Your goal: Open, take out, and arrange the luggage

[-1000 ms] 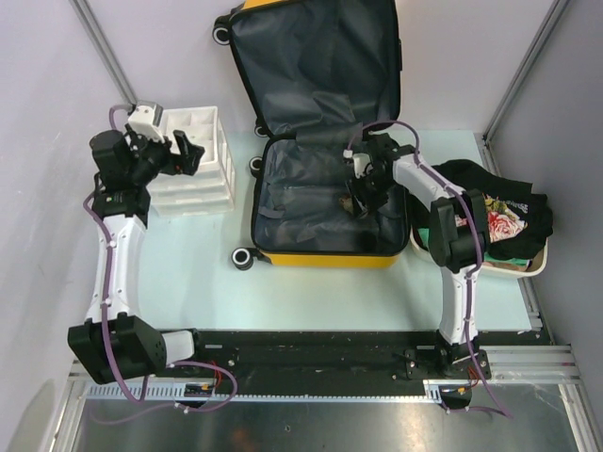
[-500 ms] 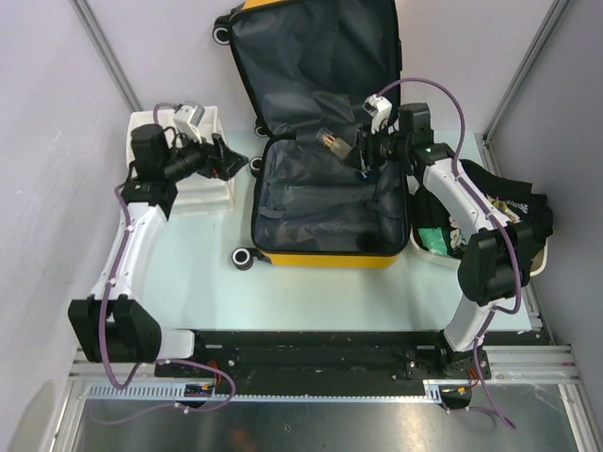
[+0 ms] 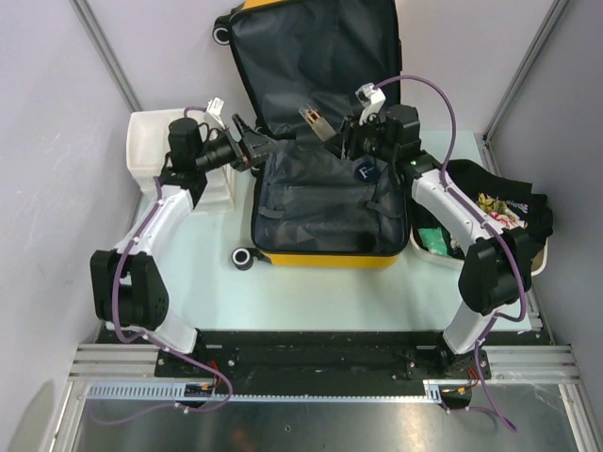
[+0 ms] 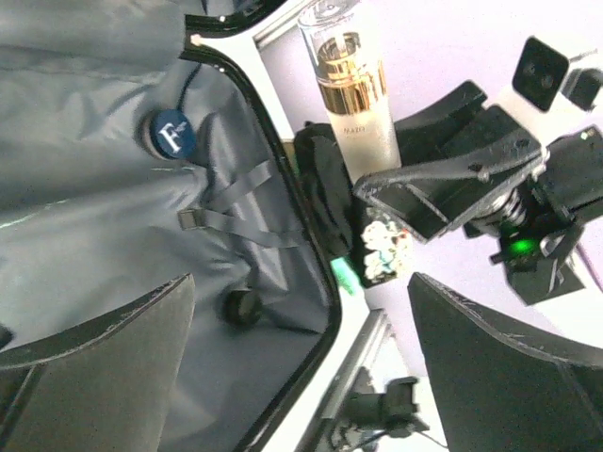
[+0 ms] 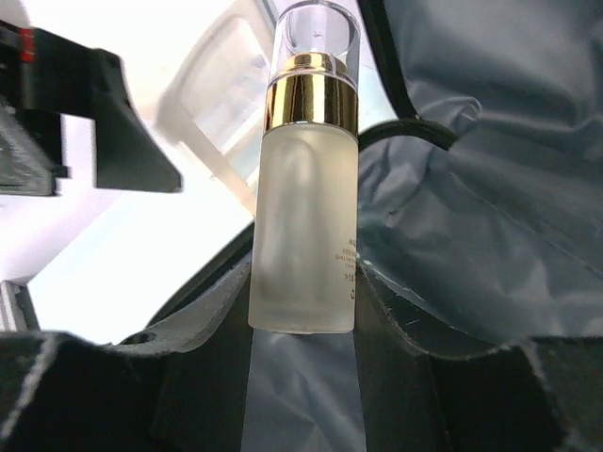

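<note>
The luggage (image 3: 320, 202) lies open in the middle of the counter (image 3: 311, 292), yellow shell down and grey-lined lid propped up toward the top of the frame. The right hand (image 3: 332, 135) hovers above the hinge line, its two fingers partly closed on the lower end of a frosted glass bottle (image 3: 313, 122) (gold collar, clear cap), which points toward the left hand (image 3: 256, 147). That hand, at the luggage's upper-left corner, is spread wide and holds nothing. A round blue disc (image 3: 366, 170) marked with a white F rests on the lining. A white drawer unit (image 3: 151, 141) stands upper left; a white tub (image 3: 532, 266) of dark clothing sits at right.
</note>
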Controlling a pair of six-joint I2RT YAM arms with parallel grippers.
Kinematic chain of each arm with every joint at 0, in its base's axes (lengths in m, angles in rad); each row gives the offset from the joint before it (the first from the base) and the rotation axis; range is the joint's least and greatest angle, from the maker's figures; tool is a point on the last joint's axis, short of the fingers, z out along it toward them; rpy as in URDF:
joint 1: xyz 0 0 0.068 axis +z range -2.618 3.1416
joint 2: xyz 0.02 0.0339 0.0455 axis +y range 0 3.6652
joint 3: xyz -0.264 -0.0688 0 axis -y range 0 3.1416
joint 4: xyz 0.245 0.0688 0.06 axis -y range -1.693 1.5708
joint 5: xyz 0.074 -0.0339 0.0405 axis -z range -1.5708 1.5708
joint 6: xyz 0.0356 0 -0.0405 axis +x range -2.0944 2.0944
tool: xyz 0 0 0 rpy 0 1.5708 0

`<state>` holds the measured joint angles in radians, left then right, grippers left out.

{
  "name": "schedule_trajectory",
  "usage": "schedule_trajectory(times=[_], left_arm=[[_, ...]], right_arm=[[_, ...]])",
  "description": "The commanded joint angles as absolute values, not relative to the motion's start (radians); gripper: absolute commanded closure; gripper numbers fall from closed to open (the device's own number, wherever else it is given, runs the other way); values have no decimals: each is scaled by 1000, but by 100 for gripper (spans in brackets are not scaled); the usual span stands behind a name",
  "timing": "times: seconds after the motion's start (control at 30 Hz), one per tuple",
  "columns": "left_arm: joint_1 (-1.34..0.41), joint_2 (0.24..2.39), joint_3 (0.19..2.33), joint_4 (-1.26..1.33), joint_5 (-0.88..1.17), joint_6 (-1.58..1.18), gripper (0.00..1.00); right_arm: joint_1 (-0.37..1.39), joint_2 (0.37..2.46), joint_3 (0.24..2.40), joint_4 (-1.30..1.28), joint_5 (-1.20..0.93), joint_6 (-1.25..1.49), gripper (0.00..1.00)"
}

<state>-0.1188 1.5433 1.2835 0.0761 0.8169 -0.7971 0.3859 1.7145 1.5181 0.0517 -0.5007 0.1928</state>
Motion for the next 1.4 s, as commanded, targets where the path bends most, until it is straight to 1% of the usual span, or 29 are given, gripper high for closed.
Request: schedule_trajectory(times=[0.0,0.23,0.5,0.57,0.6,0.63,0.67,0.7,0.77,0.8,0.83,0.87,0.9,0.93,0.97,1.0,1.03,1.07,1.13,1.17,1.2,1.27,1.37], left_arm=[[-156,1589,1370,248,842,-999,0],[-201,1617,1434,265,813,-992,1],[-248,1626,1437,293,821,-991,12],[-250,1626,1424,301,812,-1005,19],[-250,1626,1422,304,811,-1005,22],[-250,1623,1422,308,810,-1005,32],[-250,1621,1424,314,808,-999,37],[-252,1615,1425,316,810,-994,46],[-252,1611,1430,319,808,-983,57],[-250,1606,1431,319,810,-979,64],[-250,1603,1433,321,811,-970,80],[-245,1598,1439,321,813,-948,89],[-239,1594,1443,321,810,-936,96],[-230,1591,1448,321,814,-921,100],[-206,1586,1462,318,815,-892,100],[-187,1585,1469,316,813,-868,100],[-169,1580,1498,305,811,-836,100],[-131,1577,1523,238,799,-733,100],[-98,1580,1584,135,729,-604,100],[-74,1586,1653,38,703,-468,100],[-63,1589,1681,8,625,-404,100],[-19,1598,1721,-47,545,-301,100],[56,1653,1797,-101,447,-217,100]], right_arm=[[423,1651,1520,189,-482,255,100],[485,1635,1506,225,-522,290,100],[548,1618,1483,271,-534,310,100],[558,1618,1483,284,-535,322,100],[561,1618,1483,285,-534,321,100],[566,1617,1482,282,-529,319,100],[568,1618,1482,281,-532,319,100],[571,1618,1480,281,-534,319,100],[571,1617,1477,281,-537,319,100],[571,1617,1476,279,-540,318,100],[571,1618,1476,278,-548,316,100],[571,1620,1476,267,-566,316,96],[563,1618,1476,261,-572,314,81],[557,1617,1476,252,-577,316,49],[551,1609,1476,229,-580,308,37],[532,1603,1476,212,-575,281,27],[523,1598,1476,198,-569,264,10],[511,1592,1476,166,-563,249,7],[470,1579,1476,132,-557,198,6],[454,1575,1476,94,-546,178,6],[442,1568,1476,74,-542,158,6],[410,1562,1476,23,-528,112,5],[376,1557,1476,-38,-514,84,4]])
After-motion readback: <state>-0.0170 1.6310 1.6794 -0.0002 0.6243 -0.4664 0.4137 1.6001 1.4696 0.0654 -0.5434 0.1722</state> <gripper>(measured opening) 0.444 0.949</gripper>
